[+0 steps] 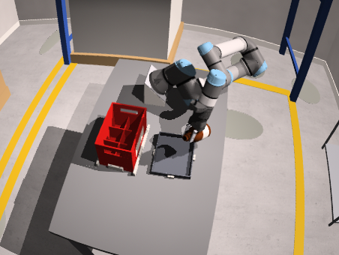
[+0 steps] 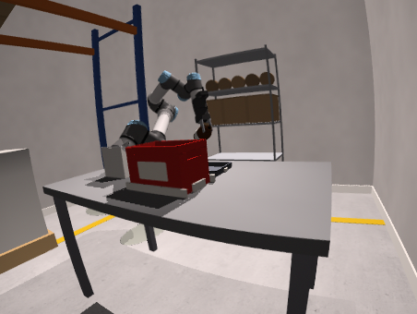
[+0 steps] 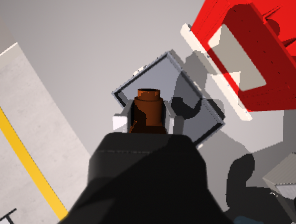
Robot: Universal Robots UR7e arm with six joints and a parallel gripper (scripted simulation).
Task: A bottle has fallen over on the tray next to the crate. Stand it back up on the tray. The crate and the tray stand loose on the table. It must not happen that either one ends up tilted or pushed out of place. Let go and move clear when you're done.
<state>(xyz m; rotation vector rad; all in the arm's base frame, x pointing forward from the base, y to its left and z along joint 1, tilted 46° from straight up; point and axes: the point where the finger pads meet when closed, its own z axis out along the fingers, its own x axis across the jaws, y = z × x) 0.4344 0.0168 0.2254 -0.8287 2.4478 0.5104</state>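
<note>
A brown bottle (image 1: 201, 133) (image 2: 204, 133) (image 3: 148, 111) is held between my gripper's fingers, lifted clear above the far right corner of the dark tray (image 1: 176, 162) (image 2: 224, 164) (image 3: 156, 75). My gripper (image 1: 192, 136) (image 2: 201, 126) (image 3: 148, 108) is shut on the bottle's neck. In the wrist view the bottle's neck sticks out past the fingertips. The red crate (image 1: 121, 139) (image 2: 168, 162) (image 3: 250, 60) stands just left of the tray, with dividers inside. The tray holds nothing but the arm's shadow.
A grey box (image 1: 151, 90) (image 2: 113, 162) stands at the back of the table (image 1: 131, 214) near the arm's base. A metal shelf rack (image 2: 244, 106) stands behind the table. Blue posts (image 1: 63, 30) and yellow floor lines surround the table.
</note>
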